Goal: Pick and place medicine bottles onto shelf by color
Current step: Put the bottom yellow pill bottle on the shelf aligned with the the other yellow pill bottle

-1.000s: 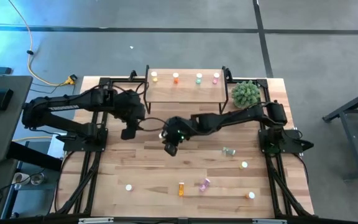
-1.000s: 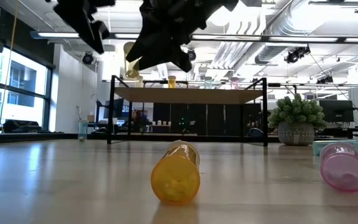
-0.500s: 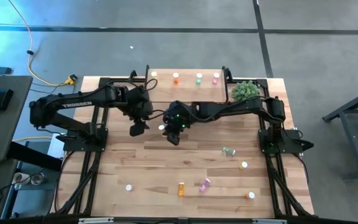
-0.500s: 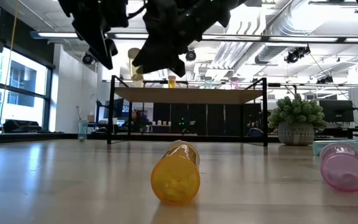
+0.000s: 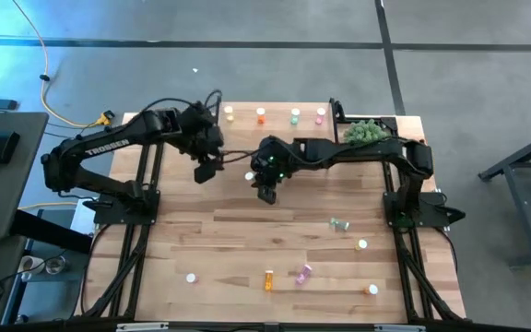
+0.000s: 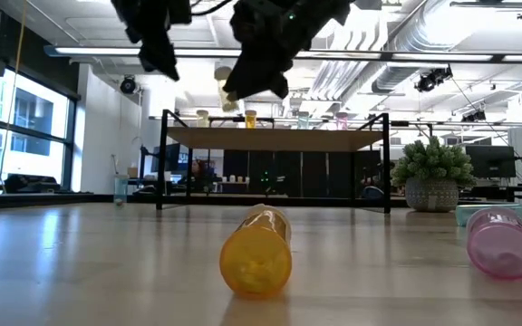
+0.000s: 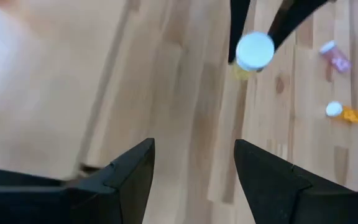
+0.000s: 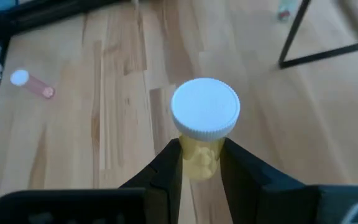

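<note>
Nearest the low camera an orange bottle [image 6: 256,251] lies on its side on the tabletop [image 6: 89,272], a pink bottle [image 6: 503,241] also lying off to one side; both wait their turn, as do several more scattered over the near half of the table in the high view; above the middle of the table the right gripper [image 8: 201,163] pinches a yellow medicine bottle [image 8: 204,127] by its body, white cap outward, carried in the air short of the shelf [image 5: 284,132]; the left gripper [image 7: 191,174], fingers spread and empty, hovers just beside it; so the step in hand looks like the carry; farther back the shelf already bears four bottles in a row, the yellow one [image 5: 230,113] at its left end; next the held bottle probably has to be set upright near that one, then let go.
</note>
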